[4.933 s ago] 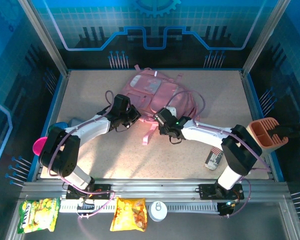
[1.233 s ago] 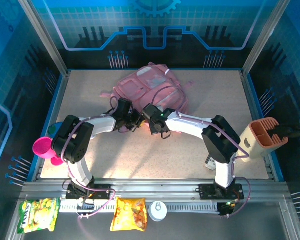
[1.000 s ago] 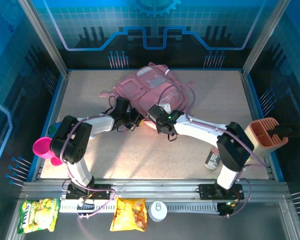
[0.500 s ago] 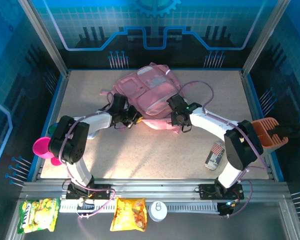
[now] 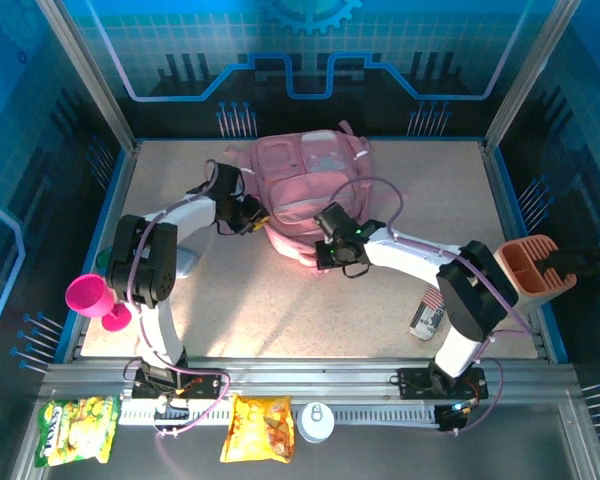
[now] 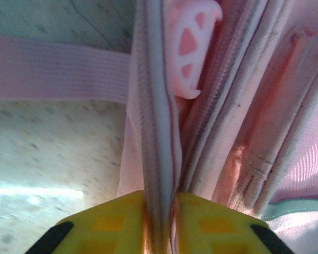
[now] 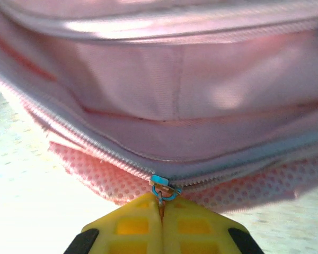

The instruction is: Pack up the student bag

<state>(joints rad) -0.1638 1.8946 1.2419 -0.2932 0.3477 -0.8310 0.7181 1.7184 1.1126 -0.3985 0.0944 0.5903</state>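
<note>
The student bag [image 5: 310,180] lies flat at the far middle of the table [image 5: 180,300]. The right gripper [image 5: 322,250] meets its near edge. In the wrist view its yellow fingers [image 7: 132,227] are pressed together on the small blue zip pull [image 7: 161,186], just above the pink mesh. The left gripper [image 5: 250,216] is at the bag's left side, its fingers [image 6: 111,222] closed to a slit on a zip band [image 6: 156,132] that runs between them. Beside the band sits a pink plastic piece [image 6: 193,47], perhaps a buckle. Well apart from the bag, a can [image 5: 427,312] lies near the right arm and a pink cup [image 5: 83,295] stands at the left edge.
</note>
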